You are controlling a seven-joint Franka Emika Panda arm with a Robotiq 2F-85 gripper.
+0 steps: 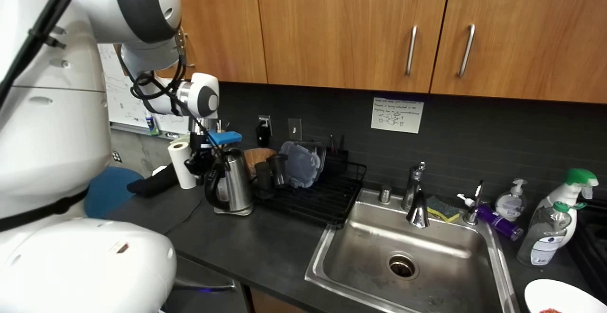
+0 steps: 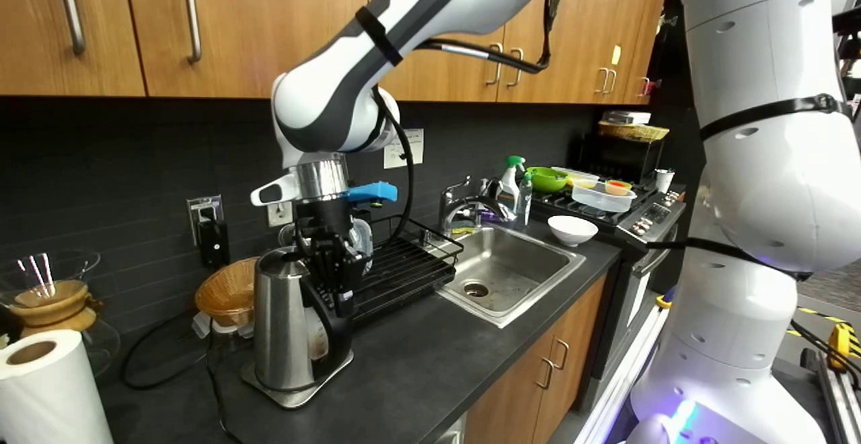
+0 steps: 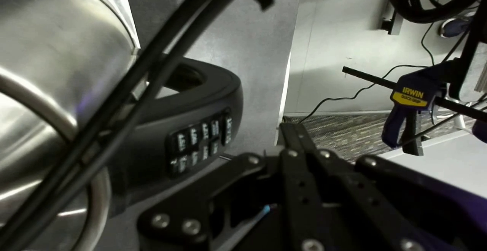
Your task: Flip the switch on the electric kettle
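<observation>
The shiny steel electric kettle [image 1: 239, 180] stands upright on its base on the dark counter. It shows in the other exterior picture too, as a tapered steel body [image 2: 277, 336] with a black handle. In the wrist view the kettle body [image 3: 72, 49] is at left. Its black handle carries a panel of labelled temperature buttons [image 3: 199, 140], including one marked START. My gripper [image 3: 293, 129] has its fingers together with nothing between them. In an exterior view the gripper [image 2: 344, 301] points down beside the top of the handle. Whether it touches the handle I cannot tell.
A white paper roll [image 2: 54, 390] stands near the kettle. A wicker basket [image 2: 229, 292] is behind it. A black dish rack [image 1: 327, 199] and steel sink [image 1: 322, 265] lie along the counter. Wooden cabinets [image 1: 351, 28] hang above. Black cables cross the wrist view.
</observation>
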